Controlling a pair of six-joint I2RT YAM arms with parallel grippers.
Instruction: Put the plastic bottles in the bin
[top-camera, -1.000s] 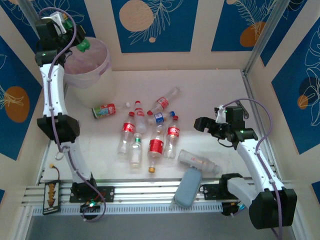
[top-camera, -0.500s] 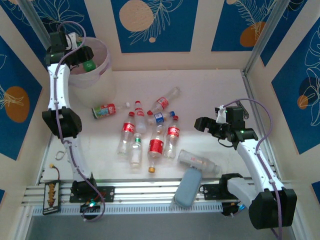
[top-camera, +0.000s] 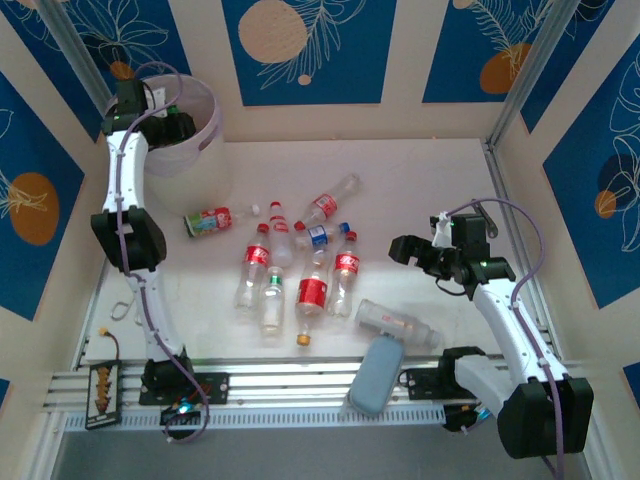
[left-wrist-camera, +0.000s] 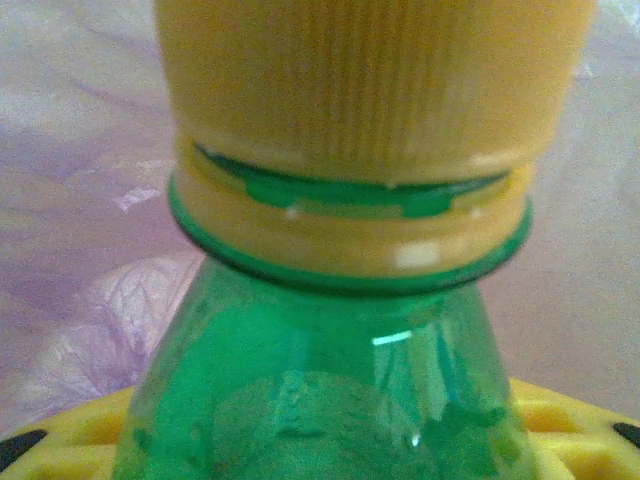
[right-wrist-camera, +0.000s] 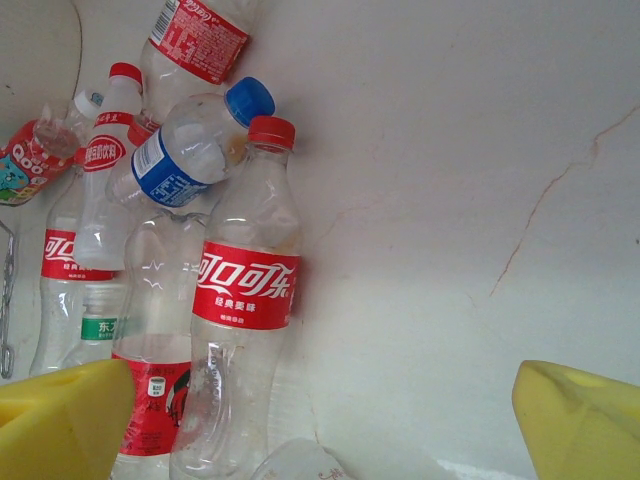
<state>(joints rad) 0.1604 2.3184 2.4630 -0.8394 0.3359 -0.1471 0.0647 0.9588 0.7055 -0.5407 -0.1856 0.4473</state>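
A green plastic bottle (left-wrist-camera: 320, 380) with a yellow cap (left-wrist-camera: 370, 80) stands very close in the left wrist view, held between yellow fingers (left-wrist-camera: 565, 425). My left gripper (top-camera: 168, 124) is shut on it, over the mouth of the pale bin (top-camera: 205, 165) at the back left. Behind the bottle I see the bin's translucent wall (left-wrist-camera: 70, 200). Several clear bottles (top-camera: 300, 260) lie heaped mid-table, among them a red-labelled one (right-wrist-camera: 245, 290) and a blue-labelled one (right-wrist-camera: 190, 150). My right gripper (top-camera: 405, 250) hangs open just right of the heap, with nothing between its fingers (right-wrist-camera: 60, 420).
One bottle (top-camera: 208, 221) lies alone by the foot of the bin. A crushed clear bottle (top-camera: 395, 322) and a grey-blue pad (top-camera: 376, 375) lie near the front rail. Bare tabletop (right-wrist-camera: 450, 200) stretches to the right of the heap.
My left arm has swung the green bottle from beside the bin's left rim to over its opening and lowered it. The right arm has not moved.
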